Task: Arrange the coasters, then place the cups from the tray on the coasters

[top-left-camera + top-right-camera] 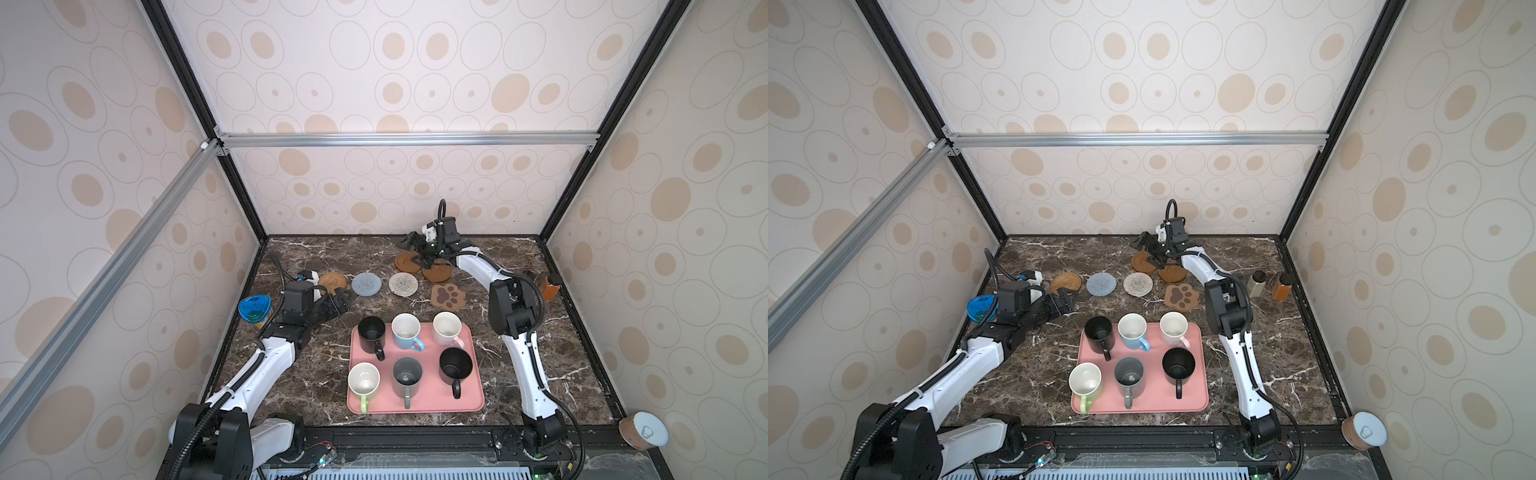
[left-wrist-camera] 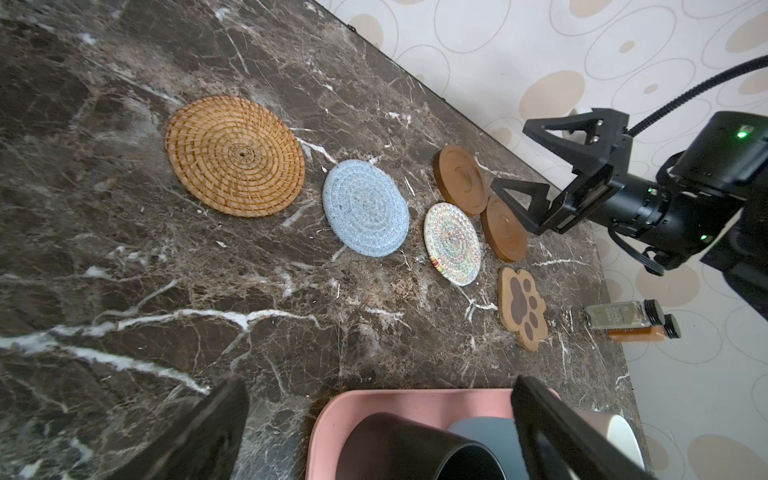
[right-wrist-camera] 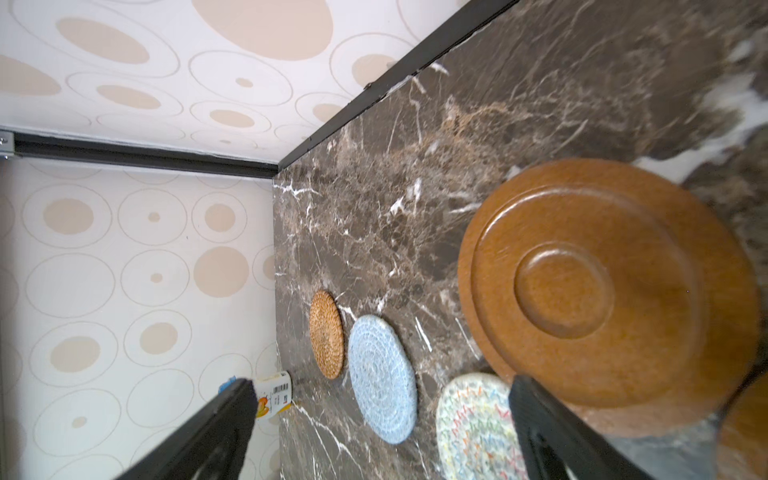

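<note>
— While the cups [image 1: 407,376] all stand on the pink tray [image 1: 432,401], low in the middle of both top views, why is the right pincer [image 1: 415,252] up by the back wall?

— Tidying, I'd say. Its jaws are spread wide and grasp nothing, poised over the left-hand wooden disc [image 1: 408,262] and the right-hand wooden disc [image 1: 437,273]. Those two lie above the row of rattan mat [image 1: 332,281], blue-grey mat [image 1: 366,284] and cream mat [image 1: 403,284]. The paw coaster [image 1: 447,296] sits to the lower right of the cream one, so the line looks unfinished. I can't tell whether a finger touches a disc.

— And the left pincer [image 1: 338,302]?

— Released too, and empty. It is just below the rattan mat in the frame, up and left of the tray. My guess is that it is placed there to be handy for the cups.

— Do the wrist cameras add anything?

— The right wrist view fills its right half with the left-hand wooden disc, showing a raised rim and a round hollow that the top views blur. The left wrist view shows the right pincer side-on, and the black cup [image 2: 415,449] at the tray's corner. In a top view the pale bottle [image 1: 1256,284] stands beside the amber bottle [image 1: 1282,286]. In a top view the right arm [image 1: 515,307] hides the pale one.
</note>
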Tool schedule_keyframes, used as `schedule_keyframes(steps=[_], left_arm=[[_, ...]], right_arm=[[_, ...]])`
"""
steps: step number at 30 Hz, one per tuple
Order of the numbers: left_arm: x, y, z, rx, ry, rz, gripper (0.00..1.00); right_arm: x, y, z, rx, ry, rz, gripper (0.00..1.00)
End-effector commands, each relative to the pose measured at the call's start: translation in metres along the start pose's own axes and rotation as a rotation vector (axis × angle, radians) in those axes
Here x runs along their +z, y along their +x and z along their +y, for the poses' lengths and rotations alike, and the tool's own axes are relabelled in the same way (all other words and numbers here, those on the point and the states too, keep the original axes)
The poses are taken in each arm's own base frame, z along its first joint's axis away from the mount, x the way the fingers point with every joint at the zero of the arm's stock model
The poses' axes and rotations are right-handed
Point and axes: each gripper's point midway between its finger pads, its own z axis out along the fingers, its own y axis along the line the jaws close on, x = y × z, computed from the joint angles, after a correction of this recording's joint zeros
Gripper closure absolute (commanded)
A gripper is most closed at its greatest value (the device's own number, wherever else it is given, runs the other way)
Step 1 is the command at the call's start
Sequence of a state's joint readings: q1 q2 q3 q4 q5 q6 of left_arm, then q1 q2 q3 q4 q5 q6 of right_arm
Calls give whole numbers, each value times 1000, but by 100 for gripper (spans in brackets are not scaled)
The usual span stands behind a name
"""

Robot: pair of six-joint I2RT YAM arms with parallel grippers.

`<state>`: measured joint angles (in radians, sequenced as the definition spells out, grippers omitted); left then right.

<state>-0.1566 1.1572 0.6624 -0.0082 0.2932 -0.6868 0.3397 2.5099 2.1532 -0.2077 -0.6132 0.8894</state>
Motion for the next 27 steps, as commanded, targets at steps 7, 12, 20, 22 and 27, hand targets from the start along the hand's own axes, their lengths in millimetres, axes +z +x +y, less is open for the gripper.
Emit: schedule_keyframes(steps=[7,12,20,22,27], left_arm=[[-6,-9,-7,-16,29,-31,0],[-7,-9,-7,-21,29,-31,0],[-9,-9,-7,-24,26,-37,0],[-9,-9,-7,-29,27,-38,0],[-7,-7,-7,-36,35,-31,0]], right_arm=[[21,-7,-31,93,36,-31,1],[16,1,-62,135,166,-24,1],[-7,19,-105,161,354,10,1],[-16,20,-111,153,373,6,1],[-37,22,-122,106,452,-3,1]])
